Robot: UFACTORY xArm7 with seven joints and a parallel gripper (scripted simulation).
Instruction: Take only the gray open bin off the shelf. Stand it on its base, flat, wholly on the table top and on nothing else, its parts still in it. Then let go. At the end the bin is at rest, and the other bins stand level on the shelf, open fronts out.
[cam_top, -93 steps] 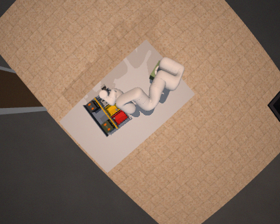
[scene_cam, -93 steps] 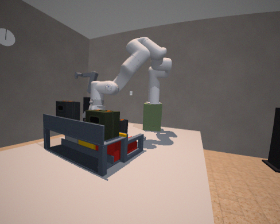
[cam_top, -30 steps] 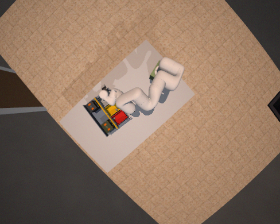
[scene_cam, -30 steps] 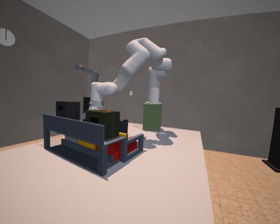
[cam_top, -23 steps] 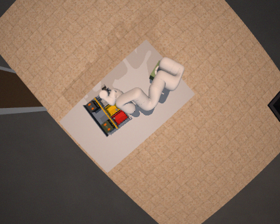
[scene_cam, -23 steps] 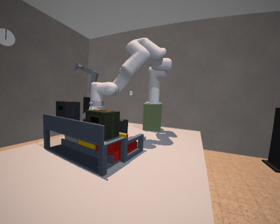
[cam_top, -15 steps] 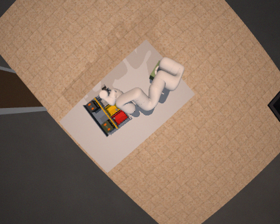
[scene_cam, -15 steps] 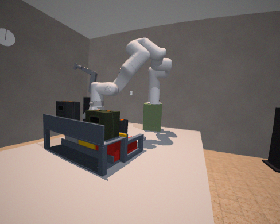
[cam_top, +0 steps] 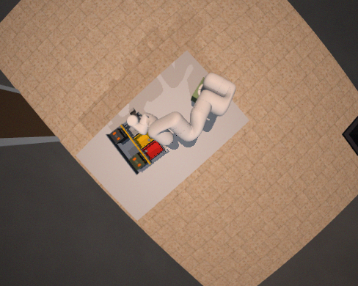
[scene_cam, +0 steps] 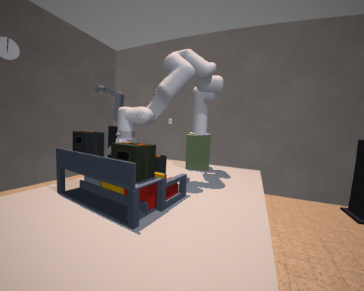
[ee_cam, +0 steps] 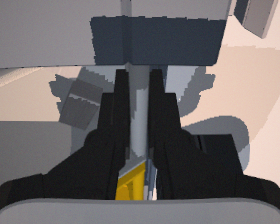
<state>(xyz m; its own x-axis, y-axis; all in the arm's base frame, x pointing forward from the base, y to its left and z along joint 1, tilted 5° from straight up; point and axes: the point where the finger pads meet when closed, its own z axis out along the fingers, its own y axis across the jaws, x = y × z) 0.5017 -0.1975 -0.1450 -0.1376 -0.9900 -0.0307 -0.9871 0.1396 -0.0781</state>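
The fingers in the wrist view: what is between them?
A thin light gray wall stands between the black fingers. Most of the gray bin and any parts inside are covered.

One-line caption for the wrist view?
Jaws shut on a thin gray bin wall, yellow bin below.

Black fingers tight on a thin gray wall (ee_cam: 139,119) (yellow below).

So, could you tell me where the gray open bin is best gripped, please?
By a thin upright wall, from above: the gripper is already shut on that gray panel, its black fingers straddling it, and the panel is narrow enough to fit between them.
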